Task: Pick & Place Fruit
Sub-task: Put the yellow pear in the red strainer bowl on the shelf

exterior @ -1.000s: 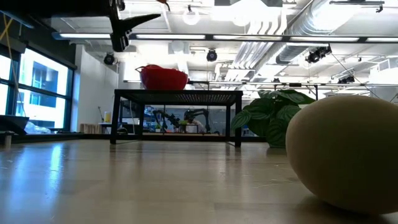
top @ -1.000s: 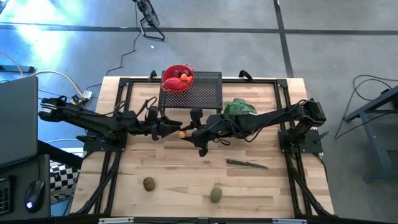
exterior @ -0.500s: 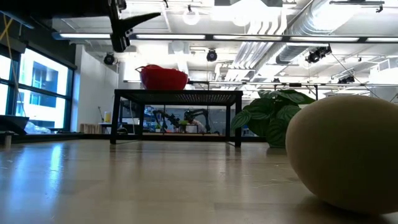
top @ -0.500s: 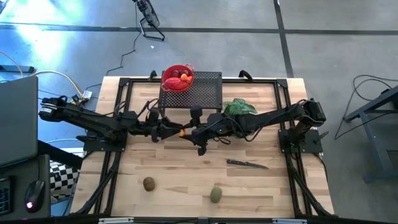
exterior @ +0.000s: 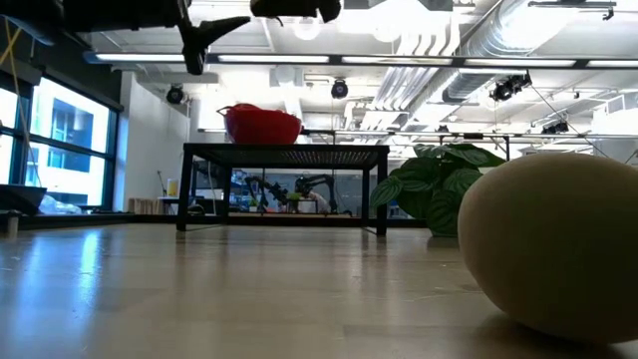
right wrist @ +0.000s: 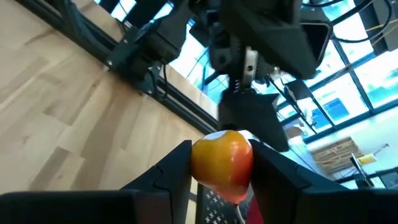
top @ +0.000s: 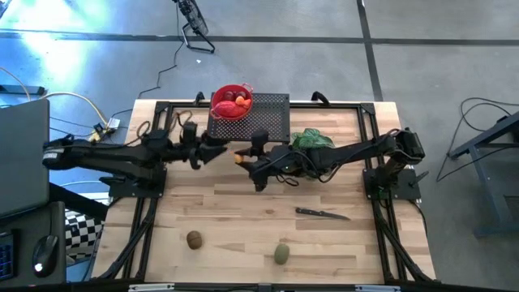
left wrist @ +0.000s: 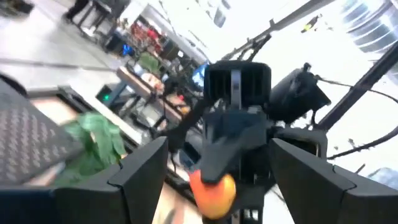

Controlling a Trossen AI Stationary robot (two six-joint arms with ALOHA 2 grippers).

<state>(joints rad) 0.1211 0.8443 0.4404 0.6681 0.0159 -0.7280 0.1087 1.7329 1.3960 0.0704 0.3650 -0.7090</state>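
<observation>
High view: the right hand is clamped on a small orange fruit above the middle of the desk, just in front of the black mesh stand. The left hand faces it from close by, fingers apart and holding nothing.
Bowl: a red bowl on the stand's corner holds red fruit.
Desk front: a brown fruit and an olive-green fruit lie well apart; a knife lies nearer the right arm; a leafy plant sits beside the stand.
Low view: the olive-green fruit fills the near corner; the stand with the bowl is beyond.
Left wrist view: its fingers stand apart, with the orange fruit in the other hand ahead.
Right wrist view: the orange fruit sits pinched between its fingers.
</observation>
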